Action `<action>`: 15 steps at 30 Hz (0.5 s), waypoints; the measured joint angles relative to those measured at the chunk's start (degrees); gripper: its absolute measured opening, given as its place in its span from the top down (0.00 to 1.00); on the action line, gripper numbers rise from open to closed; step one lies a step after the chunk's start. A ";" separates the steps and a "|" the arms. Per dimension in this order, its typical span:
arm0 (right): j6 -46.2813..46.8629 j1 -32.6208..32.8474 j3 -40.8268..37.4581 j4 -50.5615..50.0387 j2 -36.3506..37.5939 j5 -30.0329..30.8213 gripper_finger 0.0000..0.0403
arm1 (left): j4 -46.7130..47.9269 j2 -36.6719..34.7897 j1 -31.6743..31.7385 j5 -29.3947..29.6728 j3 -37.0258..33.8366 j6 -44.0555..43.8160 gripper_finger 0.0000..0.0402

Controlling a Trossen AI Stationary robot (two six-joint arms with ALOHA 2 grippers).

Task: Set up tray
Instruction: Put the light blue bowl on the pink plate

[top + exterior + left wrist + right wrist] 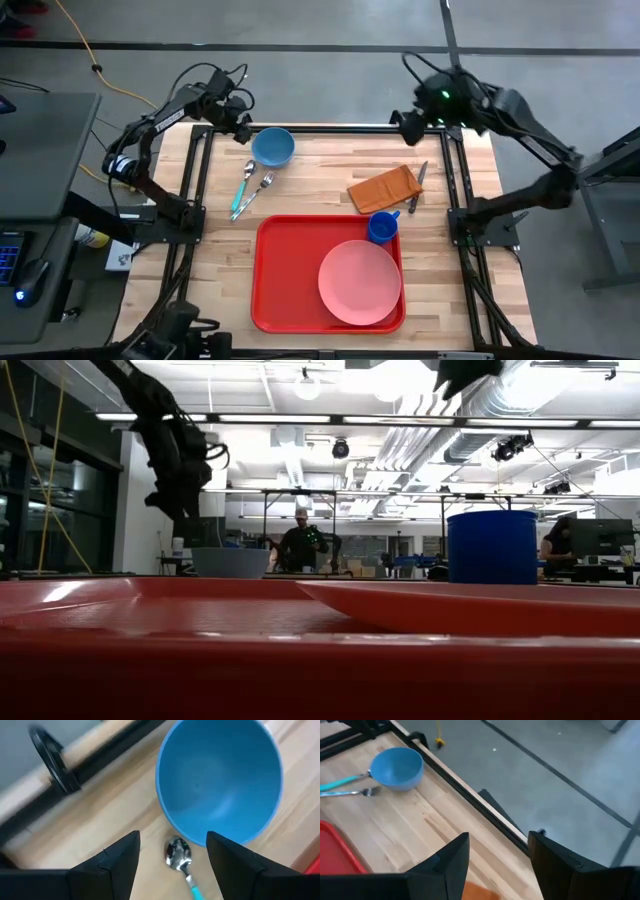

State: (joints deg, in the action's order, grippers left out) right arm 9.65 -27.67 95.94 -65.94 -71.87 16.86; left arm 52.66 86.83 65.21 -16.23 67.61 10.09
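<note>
The red tray (290, 270) lies on the near middle of the table. A pink plate (360, 283) rests flat on its right half, and a blue cup (383, 227) stands at its far right corner. A blue bowl (272, 147) sits near the far edge, with a teal-handled spoon (243, 188) and a fork (257, 192) just nearer. My left gripper (172, 844) hovers open over the spoon's head (178, 852), beside the bowl (220, 780). My right gripper (498, 845) is open above the far edge, beyond the orange napkin (383, 188).
A knife (418, 185) lies to the right of the napkin. Black frame rails (200, 180) run along the table's left, right and far sides. Bare wood shows between the bowl and the napkin. People (300, 545) stand in the room far behind the table.
</note>
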 joint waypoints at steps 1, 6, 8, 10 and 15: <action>1.27 0.92 -1.84 0.11 1.88 1.23 0.55 | -0.05 0.53 0.00 -0.07 0.00 -1.45 0.35; 7.05 5.03 -9.55 0.13 9.42 4.68 0.55 | -1.00 2.93 -0.42 0.60 0.00 -6.78 0.35; 8.89 6.44 -11.96 0.09 11.42 5.36 0.55 | -1.75 3.40 -0.46 0.53 0.00 -8.23 0.35; 10.02 7.80 -13.84 0.16 12.81 5.64 0.55 | -2.50 3.78 -1.01 0.63 0.00 -10.21 0.35; 12.10 10.47 -15.95 0.16 14.08 6.41 0.55 | -5.94 4.31 -3.83 2.19 0.00 -14.06 0.35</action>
State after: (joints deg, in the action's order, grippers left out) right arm 21.75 -17.20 79.99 -65.78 -57.79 23.27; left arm 46.72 91.14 61.38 -14.04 67.61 -3.96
